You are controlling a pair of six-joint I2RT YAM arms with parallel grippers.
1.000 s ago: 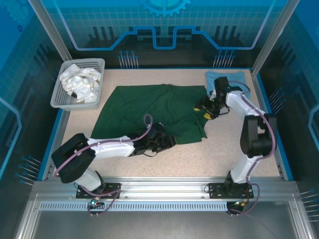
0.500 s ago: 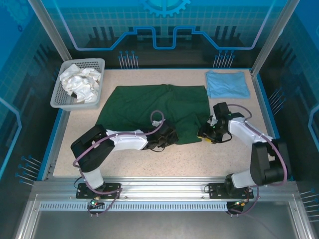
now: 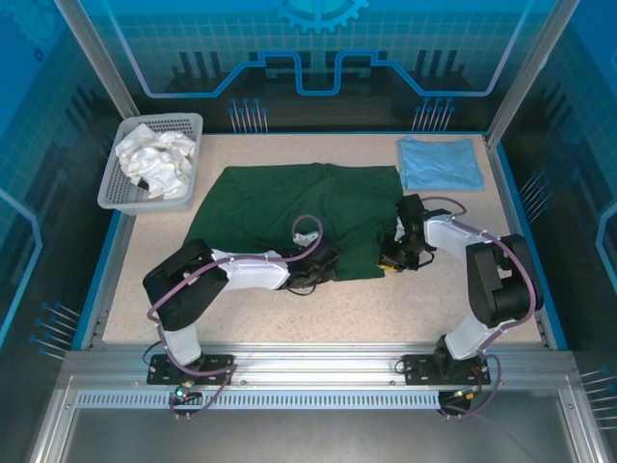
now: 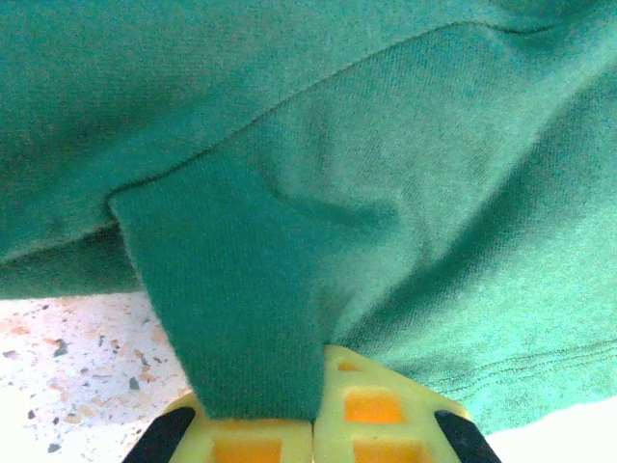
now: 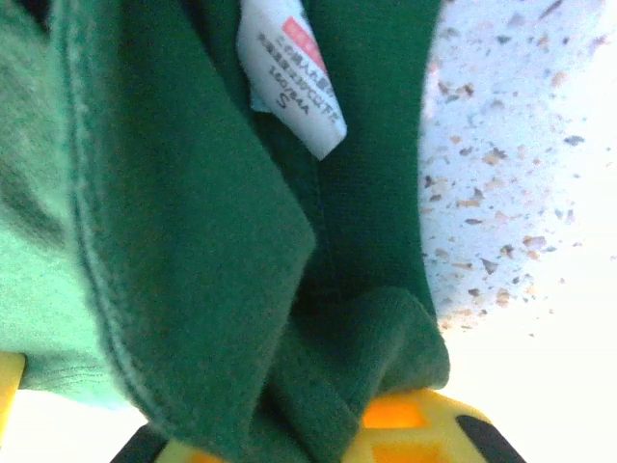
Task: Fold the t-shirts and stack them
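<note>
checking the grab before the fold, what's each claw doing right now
left claw: shut on the green t-shirt
right claw: shut on the green t-shirt

Green shirt (image 3: 289, 207) is spread mostly flat across the middle of the table (image 3: 241, 313), a bit wrinkled, near edge bunched up. Its white label (image 5: 294, 72) reads S. Blue shirt (image 3: 440, 162) sits folded in a neat rectangle at the far right corner, just apart from it.

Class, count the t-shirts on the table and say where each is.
2. The dark green t-shirt lies spread across the middle; the light blue t-shirt sits folded at the far right corner. The crumpled white cloth in the basket could hide more.
</note>
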